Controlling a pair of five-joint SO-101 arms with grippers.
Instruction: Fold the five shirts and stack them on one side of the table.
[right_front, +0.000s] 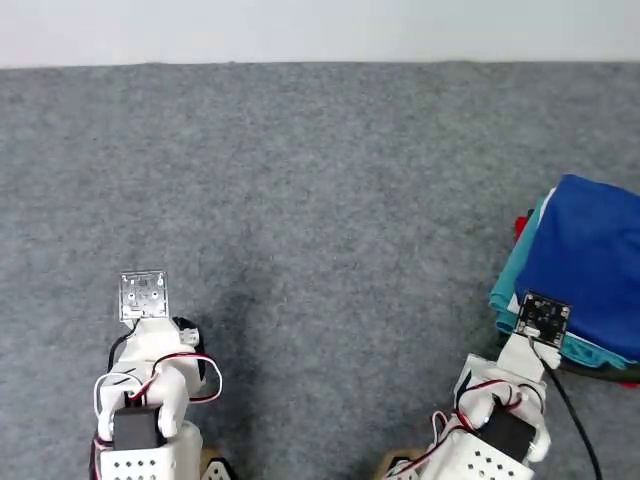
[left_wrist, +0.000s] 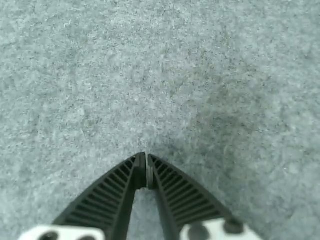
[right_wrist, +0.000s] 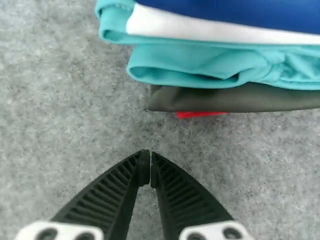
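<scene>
Closed fingers (right_wrist: 122, 197) on right gripper (right_wrist: 150, 167), tips meeting, nothing pinched between them. The fingers (left_wrist: 117, 195) of left gripper (left_wrist: 146, 170) are the same, tip to tip and empty. Stack of shirts (right_front: 585, 270) sits folded at the right edge of the table (right_front: 330, 200), closer to the near edge than the far one, and runs out past the high view's side. Layers from the top: blue shirt (right_front: 590, 255), white layer (right_wrist: 200, 31) showing as a thin band, teal shirt (right_wrist: 200, 62) with a bunched fold along its edge, dark shirt (right_wrist: 235, 97), and a red shirt (right_wrist: 200, 114) showing as a sliver underneath, peeking out again at the stack's far-left side in the high view. The pile is fairly square, with the teal edges sticking out a bit beyond the blue. Relative to the right fingers, the stack lies just ahead of the tips, not touching, with a strip of grey surface between. The dark shirt's edge and the red sliver are the parts nearest the tips. From above, the right arm (right_front: 500, 420) stands at the near edge beside the stack, and its wrist camera board (right_front: 543, 317) overlaps the stack's near-left corner. Left arm (right_front: 145, 400) is at the near edge toward the left corner, well apart from the stack, with its gripper tips low over bare grey felt-like surface. A pale wall band (right_front: 320, 30) runs beyond the far edge.
</scene>
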